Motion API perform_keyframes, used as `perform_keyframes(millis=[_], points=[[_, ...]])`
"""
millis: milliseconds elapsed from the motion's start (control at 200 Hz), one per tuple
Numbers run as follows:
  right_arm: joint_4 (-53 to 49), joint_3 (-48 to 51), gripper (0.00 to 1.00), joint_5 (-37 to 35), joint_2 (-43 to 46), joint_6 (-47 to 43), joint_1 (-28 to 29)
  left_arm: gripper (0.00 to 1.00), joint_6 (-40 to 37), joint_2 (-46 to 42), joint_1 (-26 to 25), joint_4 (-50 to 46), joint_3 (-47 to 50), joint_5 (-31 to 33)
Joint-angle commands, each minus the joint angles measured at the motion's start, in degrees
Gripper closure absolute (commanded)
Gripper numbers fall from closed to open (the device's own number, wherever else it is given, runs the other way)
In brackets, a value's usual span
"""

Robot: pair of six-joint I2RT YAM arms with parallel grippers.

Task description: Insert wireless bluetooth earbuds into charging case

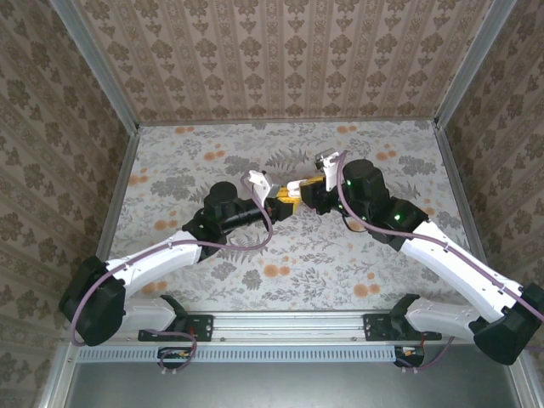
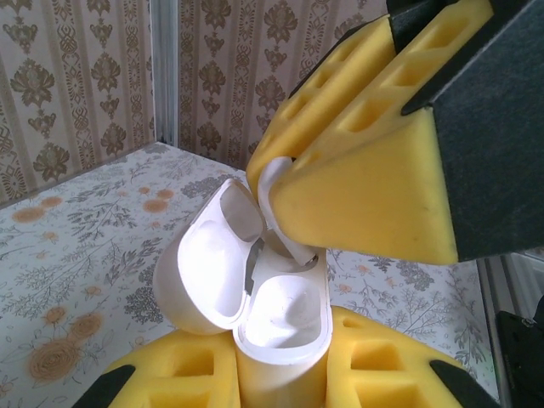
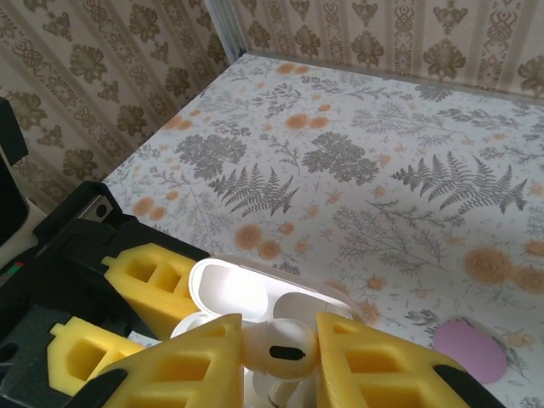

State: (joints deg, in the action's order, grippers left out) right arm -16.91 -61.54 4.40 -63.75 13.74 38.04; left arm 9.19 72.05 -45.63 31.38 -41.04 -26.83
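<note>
The white earbud (image 3: 278, 347), pinched in the right gripper (image 3: 276, 364), is held just above the open charging case (image 2: 285, 316) clasped by the left gripper (image 2: 280, 378), stem aimed downward into it.

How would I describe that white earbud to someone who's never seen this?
Look to the middle of the flowery table. There the left end effector holds an open white case; at its opening, the right end effector pinches the earbud, smaller than the case, with a dark oval spot.
</note>
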Motion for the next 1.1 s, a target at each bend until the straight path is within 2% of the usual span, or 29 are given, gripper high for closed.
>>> perform_keyframes(millis=[0,120,455,865,1095], points=[[-1.8,-2.2,0.75,3.1,0.2,1.1,-0.2,0.84,-1.4,-1.1,0.3,1.0,-2.1,0.9],[-2.3,-1.8,0.75,-1.6,0.3,0.6,-0.2,0.84,-2.0,-1.3,0.3,0.9,-2.1,0.6],[-1.0,-0.6,0.76,-6.6,-0.5,-2.1,-0.2,0.84,-1.9,-1.8,0.3,1.1,-2.0,0.6],[0.6,1.9,0.76,-1.0,0.8,-3.3,-0.2,0.84,0.1,-1.0,0.3,2.7,-2.1,1.6],[-0.2,2.6,0.75,-0.1,1.6,-3.3,-0.2,0.84,-0.1,-0.9,0.4,2.7,-2.2,1.7]])
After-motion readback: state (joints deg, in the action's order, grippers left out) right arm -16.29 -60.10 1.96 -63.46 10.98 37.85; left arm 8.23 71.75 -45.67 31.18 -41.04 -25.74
